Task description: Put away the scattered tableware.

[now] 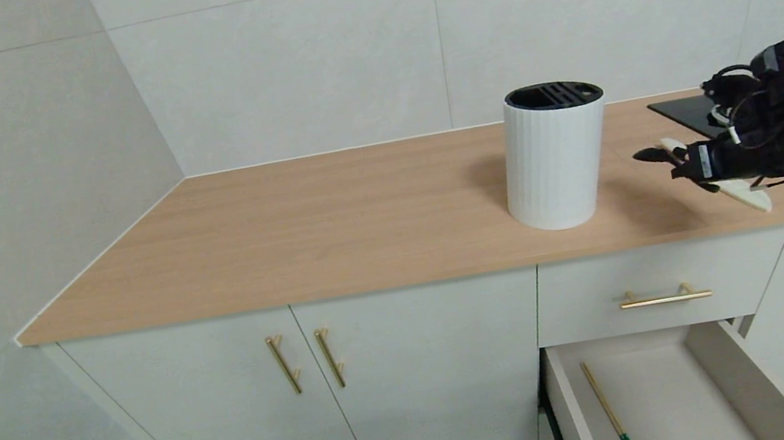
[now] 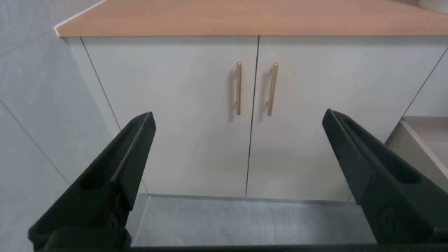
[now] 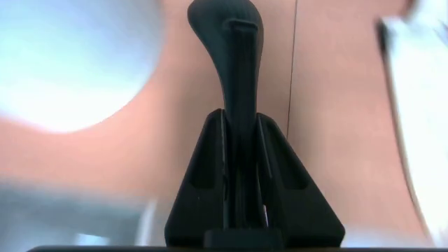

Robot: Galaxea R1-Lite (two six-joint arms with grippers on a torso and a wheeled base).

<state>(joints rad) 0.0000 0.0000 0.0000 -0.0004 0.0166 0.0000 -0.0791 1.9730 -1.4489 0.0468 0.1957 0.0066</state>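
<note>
1. My right gripper (image 1: 687, 163) hangs over the right end of the wooden surface (image 1: 329, 222), close to its front edge.
2. Its jaws are pressed tight on a black-handled utensil (image 1: 650, 155). In the right wrist view the handle sticks out past the tips.
3. The end of that handle points toward the white ribbed holder (image 1: 555, 157), with a clear gap between the two.
4. The holder stands upright on the surface on the robot's left of the gripper. It has a black slotted top.
5. A white part (image 1: 748, 194) juts out under the gripper toward the front edge. I cannot tell whether it belongs to the utensil.
6. A black cooktop (image 1: 684, 111) lies flat on the surface behind the right arm, on the wall side.
7. Below the surface, a lower drawer (image 1: 668, 397) stands pulled out beneath a shut drawer with a gold bar handle (image 1: 666, 298).
8. Inside the open drawer a wooden chopstick (image 1: 604, 403) with a green end lies along the wall on the robot's left. I cannot tell whether it is one stick or a pair.
9. My left gripper (image 2: 238, 122) sits low, facing the two cabinet doors (image 2: 315, 105) with upright gold handles. Its jaws are spread wide apart.
</note>
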